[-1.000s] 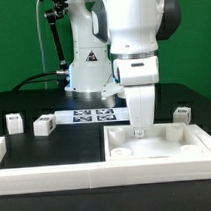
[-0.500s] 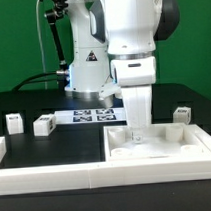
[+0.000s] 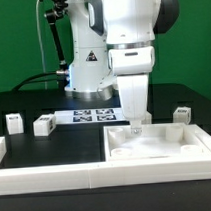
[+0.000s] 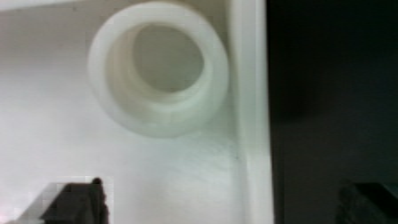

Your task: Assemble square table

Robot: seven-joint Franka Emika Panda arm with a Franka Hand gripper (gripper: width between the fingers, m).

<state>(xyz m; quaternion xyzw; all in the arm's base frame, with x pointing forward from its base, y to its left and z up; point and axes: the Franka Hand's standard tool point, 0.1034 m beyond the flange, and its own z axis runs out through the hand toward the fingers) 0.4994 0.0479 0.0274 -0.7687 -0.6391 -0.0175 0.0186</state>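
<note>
Two fingertips [image 4: 71,203] of the gripper [image 3: 137,123] stand wide apart, holding nothing, straddling the square table slab [image 3: 168,143] rim beside a corner hole [image 4: 160,65].

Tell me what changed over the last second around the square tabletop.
The gripper opened its jaws, apparently letting go of the tabletop's far rim, and rose slightly above it. The tabletop, the three visible legs and the marker board stayed put.
</note>
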